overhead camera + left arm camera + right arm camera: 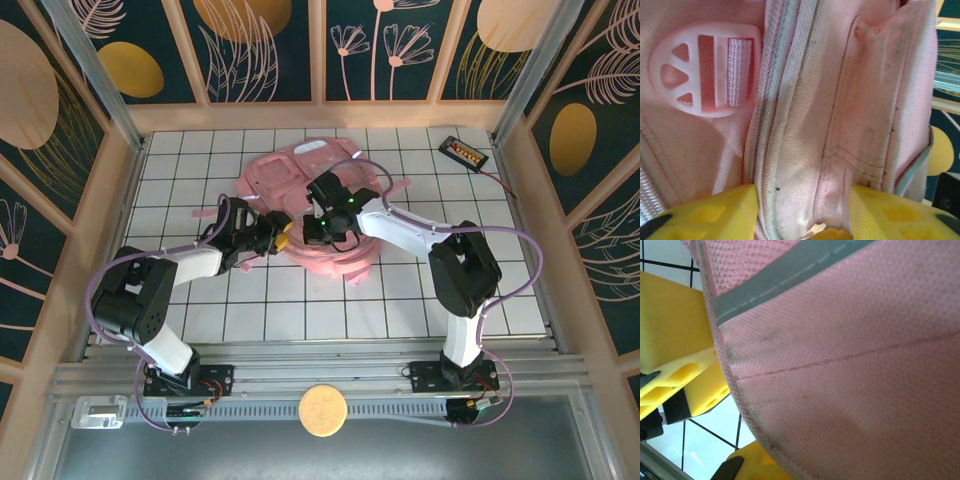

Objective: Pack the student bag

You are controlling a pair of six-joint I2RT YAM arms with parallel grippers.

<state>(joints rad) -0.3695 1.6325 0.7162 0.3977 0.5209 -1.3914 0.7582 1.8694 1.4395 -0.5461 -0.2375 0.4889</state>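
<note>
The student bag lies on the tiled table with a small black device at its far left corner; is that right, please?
Not quite: the top external view shows the small black device at the far right corner; the student bag does lie on the tiled table.

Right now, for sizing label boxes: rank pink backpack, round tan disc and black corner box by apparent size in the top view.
1. student bag, by far.
2. tan disc.
3. black box: about as long as the disc but narrower, so a close call.
</note>
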